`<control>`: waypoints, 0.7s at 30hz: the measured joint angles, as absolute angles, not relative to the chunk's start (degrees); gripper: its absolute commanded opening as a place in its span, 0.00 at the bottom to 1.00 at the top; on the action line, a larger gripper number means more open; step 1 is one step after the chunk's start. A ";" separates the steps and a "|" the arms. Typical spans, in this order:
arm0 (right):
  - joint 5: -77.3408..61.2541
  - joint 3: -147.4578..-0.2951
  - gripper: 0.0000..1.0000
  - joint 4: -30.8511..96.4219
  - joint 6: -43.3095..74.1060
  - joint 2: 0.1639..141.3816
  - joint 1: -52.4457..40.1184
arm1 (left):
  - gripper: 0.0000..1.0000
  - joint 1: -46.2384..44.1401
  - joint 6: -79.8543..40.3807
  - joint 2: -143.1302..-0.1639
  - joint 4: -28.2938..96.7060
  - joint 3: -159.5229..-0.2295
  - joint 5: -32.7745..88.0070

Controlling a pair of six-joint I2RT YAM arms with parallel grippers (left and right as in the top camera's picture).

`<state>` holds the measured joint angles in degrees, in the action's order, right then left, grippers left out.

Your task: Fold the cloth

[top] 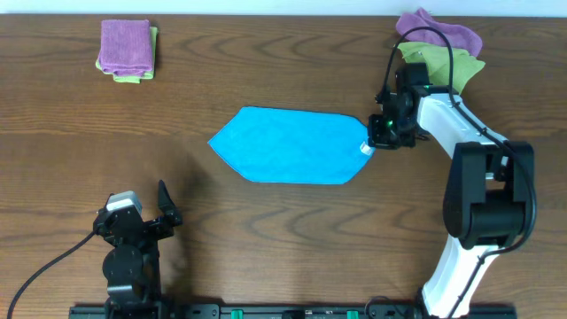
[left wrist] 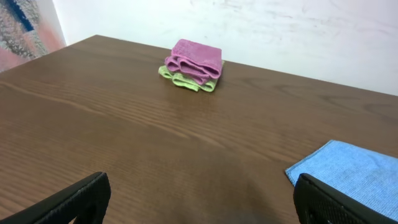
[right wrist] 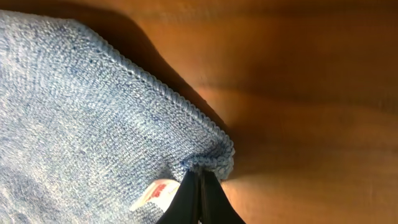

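The sky-blue cloth (top: 292, 145) lies flat on the wooden table, pointed at both ends. Its small white tag (top: 364, 149) is at the right tip. My right gripper (top: 376, 142) is shut on that right corner; the right wrist view shows the cloth (right wrist: 74, 124), the tag (right wrist: 155, 194) and the closed fingers (right wrist: 200, 182) pinching the hem. My left gripper (top: 151, 211) is open and empty near the front left. In the left wrist view its fingers (left wrist: 199, 199) frame bare table, with the cloth's left tip (left wrist: 354, 174) at the right.
A folded purple cloth on a yellow-green one (top: 127, 51) sits at the back left; it also shows in the left wrist view (left wrist: 193, 65). Crumpled purple (top: 440, 31) and yellow-green (top: 436, 62) cloths lie at the back right behind my right arm.
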<state>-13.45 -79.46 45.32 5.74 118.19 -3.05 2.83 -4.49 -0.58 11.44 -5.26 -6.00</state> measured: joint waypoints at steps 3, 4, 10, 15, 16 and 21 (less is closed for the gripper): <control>-12.75 -81.71 0.01 47.92 5.48 118.02 -3.97 | 0.95 2.83 -4.49 -0.58 11.44 -5.26 -6.00; -12.62 -82.83 0.01 48.62 5.41 117.64 -4.38 | 0.96 2.83 -4.49 -0.58 11.44 -5.26 -6.00; -8.14 -97.89 0.01 57.28 3.60 109.38 -6.26 | 0.95 2.83 -4.49 -0.58 11.44 -5.26 -6.00; 8.47 -116.88 0.01 68.18 -0.86 103.28 -6.24 | 0.96 2.83 -4.49 -0.58 11.44 -5.26 -6.00; 11.44 -120.05 0.01 69.76 -1.85 102.72 -6.24 | 0.95 2.83 -4.49 -0.58 11.44 -5.26 -6.00; 14.20 -127.20 0.01 73.80 -4.01 100.75 -7.14 | 0.95 2.83 -4.49 -0.58 11.44 -5.26 -6.00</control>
